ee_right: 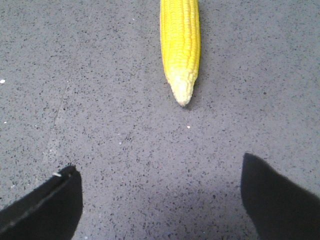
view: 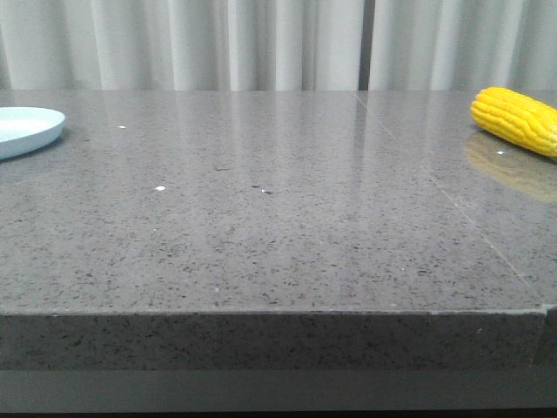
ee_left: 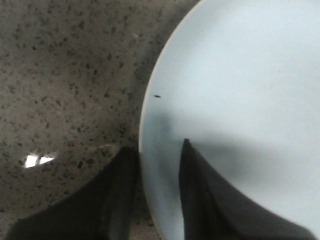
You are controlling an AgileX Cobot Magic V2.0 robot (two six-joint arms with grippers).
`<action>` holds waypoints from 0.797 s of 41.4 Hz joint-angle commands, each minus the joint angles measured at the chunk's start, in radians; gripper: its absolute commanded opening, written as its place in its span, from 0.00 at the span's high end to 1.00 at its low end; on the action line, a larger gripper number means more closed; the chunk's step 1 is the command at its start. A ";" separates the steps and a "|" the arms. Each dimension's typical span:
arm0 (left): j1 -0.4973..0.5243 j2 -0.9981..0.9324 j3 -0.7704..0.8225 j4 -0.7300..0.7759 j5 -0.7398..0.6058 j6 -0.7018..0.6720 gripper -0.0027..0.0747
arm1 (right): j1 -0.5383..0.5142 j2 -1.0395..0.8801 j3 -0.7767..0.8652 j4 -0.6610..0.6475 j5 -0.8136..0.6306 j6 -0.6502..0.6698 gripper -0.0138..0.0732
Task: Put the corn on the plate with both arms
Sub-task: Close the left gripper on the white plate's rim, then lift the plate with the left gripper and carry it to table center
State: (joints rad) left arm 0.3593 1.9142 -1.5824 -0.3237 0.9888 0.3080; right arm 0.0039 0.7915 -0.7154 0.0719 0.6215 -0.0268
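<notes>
1. Grey speckled table (view: pixel 278 218): the near edge spans the front view, and the polished top runs back to pale curtains (view: pixel 278 43).
2. Left gripper (ee_left: pixel 159 170): seen only in its wrist view, the two dark fingers stand a narrow gap apart, straddling the plate's rim, one over the stone and one over the plate; nothing is gripped.
3. Right gripper (ee_right: pixel 160 195): fingers spread wide over bare stone, holding nothing; the corn's pale tip points toward the gap, well short of it.
4. Plate (view: pixel 26 129): far left on the table, cut by the frame edge.
5. Corn (view: pixel 515 120): far right on the table, lying flat, well apart from the plate.
</notes>
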 commanded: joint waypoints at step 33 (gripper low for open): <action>-0.118 -0.214 -0.062 -0.047 0.018 0.014 0.99 | -0.004 -0.001 -0.034 -0.011 -0.059 -0.010 0.08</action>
State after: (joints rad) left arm 0.2703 1.7781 -1.5960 -0.3354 1.0142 0.3179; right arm 0.0039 0.7915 -0.7154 0.0719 0.6215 -0.0268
